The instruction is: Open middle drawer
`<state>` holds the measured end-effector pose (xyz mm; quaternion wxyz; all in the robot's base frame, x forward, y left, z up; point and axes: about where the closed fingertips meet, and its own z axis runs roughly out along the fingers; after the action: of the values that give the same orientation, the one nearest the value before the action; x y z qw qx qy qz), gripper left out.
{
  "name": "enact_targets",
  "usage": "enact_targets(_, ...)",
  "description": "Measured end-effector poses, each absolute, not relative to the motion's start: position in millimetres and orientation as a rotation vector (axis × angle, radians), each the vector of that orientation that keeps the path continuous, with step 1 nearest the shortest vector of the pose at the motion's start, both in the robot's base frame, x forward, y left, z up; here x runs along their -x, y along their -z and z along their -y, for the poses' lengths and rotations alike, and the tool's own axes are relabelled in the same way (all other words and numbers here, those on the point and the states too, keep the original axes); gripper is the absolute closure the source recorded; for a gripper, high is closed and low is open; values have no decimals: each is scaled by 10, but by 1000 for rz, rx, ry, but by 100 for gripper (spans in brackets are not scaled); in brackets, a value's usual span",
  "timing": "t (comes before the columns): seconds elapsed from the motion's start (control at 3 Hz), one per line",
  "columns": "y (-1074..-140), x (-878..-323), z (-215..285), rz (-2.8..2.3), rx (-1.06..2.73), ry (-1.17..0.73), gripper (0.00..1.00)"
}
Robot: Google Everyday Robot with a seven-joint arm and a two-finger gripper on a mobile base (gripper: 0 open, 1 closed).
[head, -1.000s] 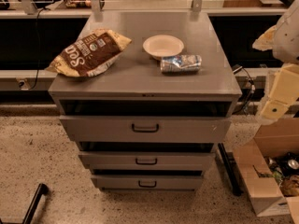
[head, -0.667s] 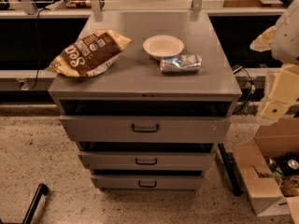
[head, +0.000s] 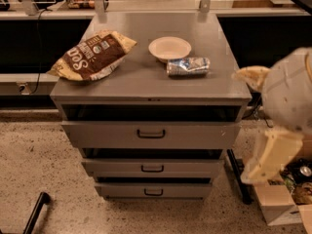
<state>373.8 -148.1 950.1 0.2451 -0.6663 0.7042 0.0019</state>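
The grey metal cabinet (head: 229, 89) has three drawers, all slightly ajar. The middle drawer (head: 107, 167) is the wide, shallow second one, with a small dark bar handle (head: 152, 168). The taller top drawer (head: 97, 134) sits above it and the lowest drawer (head: 117, 190) below. My cream-coloured arm is at the right edge. My gripper (head: 270, 155) hangs beside the cabinet's right side, level with the drawers, apart from the handle and touching nothing.
On the cabinet top lie a brown chip bag (head: 92, 55), a white bowl (head: 169, 48) and a crumpled blue-silver can (head: 188, 66). A cardboard box (head: 275, 204) with items stands on the floor at the right. A black bar (head: 34, 213) lies at the lower left.
My arm and gripper have come lower and a little to the left along the cabinet's right side. The drawers and the things on top have not moved.
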Motion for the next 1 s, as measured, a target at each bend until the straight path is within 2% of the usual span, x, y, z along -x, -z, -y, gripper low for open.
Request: enact_targets(1.0, -9090, -3583, 1449, -1887, 1799, -47, 0)
